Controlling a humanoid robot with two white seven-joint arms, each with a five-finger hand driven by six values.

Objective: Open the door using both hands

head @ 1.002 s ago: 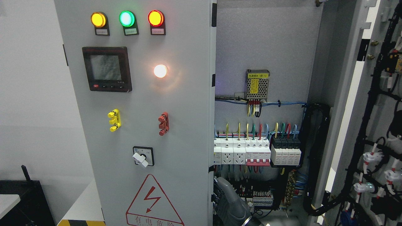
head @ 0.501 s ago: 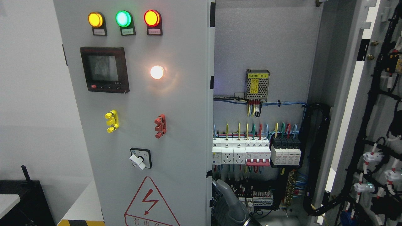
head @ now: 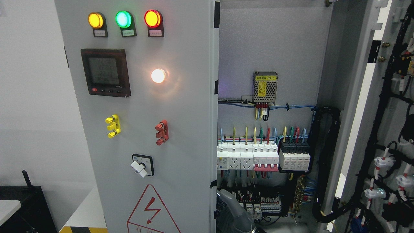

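Two tall grey doors belong to the cabinet in front of me. The left door (head: 181,129) fills the view from 9 o'clock to the centre. Its long axis is upright and its face is turned toward me, slightly angled, with its free edge running down the middle. The right door (head: 385,113) stands swung wide at 3 o'clock, its inner side showing black cable looms.

On the left door, amber (head: 95,20), green (head: 123,19) and red (head: 152,18) lamps glow in a row at 11 o'clock. Below them are a dark meter (head: 105,72) and a white lamp (head: 158,75), then a rotary switch (head: 142,165) and a warning triangle (head: 152,212) toward 7 o'clock.

Between the doors the cabinet is open, showing a power supply (head: 265,86) above a row of breakers (head: 247,157).

My right hand (head: 231,207) rises from the bottom edge at 6 o'clock, a grey tapered shape leaning up and to the left, its tip just beside the left door's free edge. It is released, not clenched or grasping the door; I cannot tell whether it touches the edge.
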